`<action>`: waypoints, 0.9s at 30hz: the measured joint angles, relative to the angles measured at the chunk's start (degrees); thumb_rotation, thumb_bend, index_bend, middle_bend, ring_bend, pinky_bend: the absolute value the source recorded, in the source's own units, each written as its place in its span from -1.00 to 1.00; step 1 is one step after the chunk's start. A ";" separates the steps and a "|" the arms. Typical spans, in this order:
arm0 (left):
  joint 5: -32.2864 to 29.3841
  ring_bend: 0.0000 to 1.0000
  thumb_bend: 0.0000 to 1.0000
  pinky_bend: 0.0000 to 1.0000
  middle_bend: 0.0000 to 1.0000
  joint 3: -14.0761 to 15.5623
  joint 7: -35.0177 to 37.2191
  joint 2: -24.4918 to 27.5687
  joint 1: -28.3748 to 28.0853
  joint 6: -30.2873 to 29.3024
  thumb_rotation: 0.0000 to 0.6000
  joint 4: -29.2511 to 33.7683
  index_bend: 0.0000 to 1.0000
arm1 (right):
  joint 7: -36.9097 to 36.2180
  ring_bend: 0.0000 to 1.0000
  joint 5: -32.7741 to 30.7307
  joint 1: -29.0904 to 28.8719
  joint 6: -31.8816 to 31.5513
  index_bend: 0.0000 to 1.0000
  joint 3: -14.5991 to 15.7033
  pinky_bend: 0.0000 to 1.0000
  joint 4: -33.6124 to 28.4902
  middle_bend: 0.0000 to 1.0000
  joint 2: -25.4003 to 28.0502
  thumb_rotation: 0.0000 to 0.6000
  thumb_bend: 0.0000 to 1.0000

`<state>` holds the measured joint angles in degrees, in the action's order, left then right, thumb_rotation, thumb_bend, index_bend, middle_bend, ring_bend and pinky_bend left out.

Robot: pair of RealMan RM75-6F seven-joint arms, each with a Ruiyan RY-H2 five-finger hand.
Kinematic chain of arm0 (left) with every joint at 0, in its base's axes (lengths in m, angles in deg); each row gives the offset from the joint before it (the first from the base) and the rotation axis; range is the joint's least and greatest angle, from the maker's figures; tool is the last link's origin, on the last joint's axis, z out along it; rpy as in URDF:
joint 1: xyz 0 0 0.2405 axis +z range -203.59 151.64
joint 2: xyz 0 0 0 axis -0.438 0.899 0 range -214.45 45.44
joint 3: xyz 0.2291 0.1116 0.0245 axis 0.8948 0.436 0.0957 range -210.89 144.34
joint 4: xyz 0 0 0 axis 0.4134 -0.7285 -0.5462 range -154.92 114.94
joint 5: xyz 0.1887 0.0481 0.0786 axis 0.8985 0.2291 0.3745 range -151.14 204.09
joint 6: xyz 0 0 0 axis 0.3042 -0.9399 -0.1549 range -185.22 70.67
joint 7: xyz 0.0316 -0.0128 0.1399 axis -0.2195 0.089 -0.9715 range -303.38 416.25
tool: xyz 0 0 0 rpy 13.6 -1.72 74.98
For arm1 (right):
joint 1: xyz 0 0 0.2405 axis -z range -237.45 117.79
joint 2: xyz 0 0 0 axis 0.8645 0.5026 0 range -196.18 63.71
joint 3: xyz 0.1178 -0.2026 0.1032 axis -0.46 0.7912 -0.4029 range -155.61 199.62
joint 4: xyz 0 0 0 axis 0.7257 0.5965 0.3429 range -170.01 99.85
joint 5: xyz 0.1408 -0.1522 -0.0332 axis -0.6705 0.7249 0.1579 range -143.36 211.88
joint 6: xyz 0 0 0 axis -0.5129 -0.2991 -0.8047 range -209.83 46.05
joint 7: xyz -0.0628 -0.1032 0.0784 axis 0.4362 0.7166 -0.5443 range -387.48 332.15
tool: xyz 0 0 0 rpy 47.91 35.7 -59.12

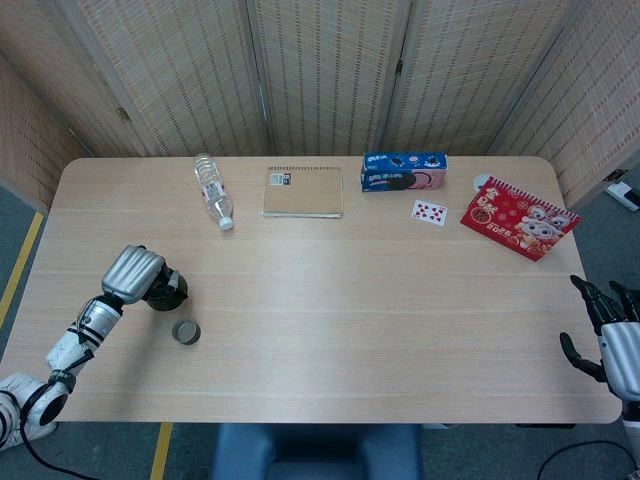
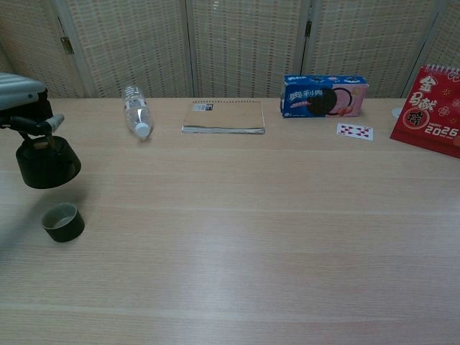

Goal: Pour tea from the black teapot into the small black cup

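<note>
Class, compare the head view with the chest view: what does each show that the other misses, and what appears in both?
Only the head view shows the right hand, open, off the table's right edge, and the left forearm. Only the chest view shows the teapot's side, lifted clear of the table. Both show the left hand holding the teapot, the cup, bottle, notebook, cookie box, playing card and calendar.

Left hand (image 2: pixel 21 97): cropped by chest view's left edge. Red calendar (image 2: pixel 431 111): cropped at right. Playing card (image 1: pixel 429 212): rank unreadable.
</note>
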<state>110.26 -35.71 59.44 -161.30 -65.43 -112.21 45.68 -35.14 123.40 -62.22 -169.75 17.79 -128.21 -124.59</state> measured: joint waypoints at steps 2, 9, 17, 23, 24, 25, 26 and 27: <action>0.37 0.90 0.30 0.15 1.00 0.11 -0.50 0.06 0.06 -0.40 -0.35 0.17 1.00 | 0.36 -0.50 0.04 -0.15 0.06 -0.89 -0.08 -0.84 -0.23 -0.63 0.35 1.00 -0.15; 1.91 0.90 0.30 0.16 1.00 0.64 -2.86 -0.09 0.70 -2.80 -0.33 0.76 1.00 | 1.86 -0.50 -0.02 -0.80 0.55 -0.89 -0.45 -0.84 -1.99 -0.63 2.20 1.00 -0.15; 3.46 0.90 0.30 0.17 1.00 1.47 -4.73 -0.51 1.89 -5.17 -0.32 1.41 1.00 | 2.24 -0.50 0.11 -1.04 0.77 -0.89 -0.25 -0.84 -3.32 -0.63 2.99 1.00 -0.15; 5.56 0.90 0.30 0.17 1.00 2.03 -7.12 -0.85 2.39 -7.72 -0.32 0.54 1.00 | 2.44 -0.50 -0.03 -0.63 0.20 -0.89 -0.05 -0.84 -3.60 -0.63 2.98 1.00 -0.15; 6.07 0.90 0.30 0.17 1.00 2.15 -7.59 -0.98 2.52 -8.35 -0.32 0.22 1.00 | 2.46 -0.50 -0.05 -0.57 0.11 -0.89 -0.03 -0.84 -3.64 -0.63 2.98 1.00 -0.15; 6.45 0.90 0.30 0.17 1.00 2.25 -7.96 -1.09 2.62 -8.81 -0.32 -0.02 1.00 | 2.48 -0.50 -0.07 -0.47 -0.03 -0.89 0.01 -0.84 -3.71 -0.63 2.99 1.00 -0.15; 6.83 0.90 0.30 0.17 1.00 2.36 -8.31 -1.20 2.74 -9.26 -0.31 -0.24 1.00 | 2.50 -0.50 -0.08 -0.39 -0.12 -0.89 0.05 -0.84 -3.76 -0.63 2.99 1.00 -0.15; 7.28 0.90 0.30 0.17 1.00 2.50 -8.70 -1.35 2.89 -9.83 -0.32 -0.52 1.00 | 2.52 -0.50 -0.09 -0.34 -0.18 -0.89 0.08 -0.84 -3.78 -0.63 2.99 1.00 -0.15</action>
<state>117.54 -33.22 50.73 -162.65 -62.54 -122.04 45.16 -32.62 123.31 -62.55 -169.94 17.87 -131.99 -121.60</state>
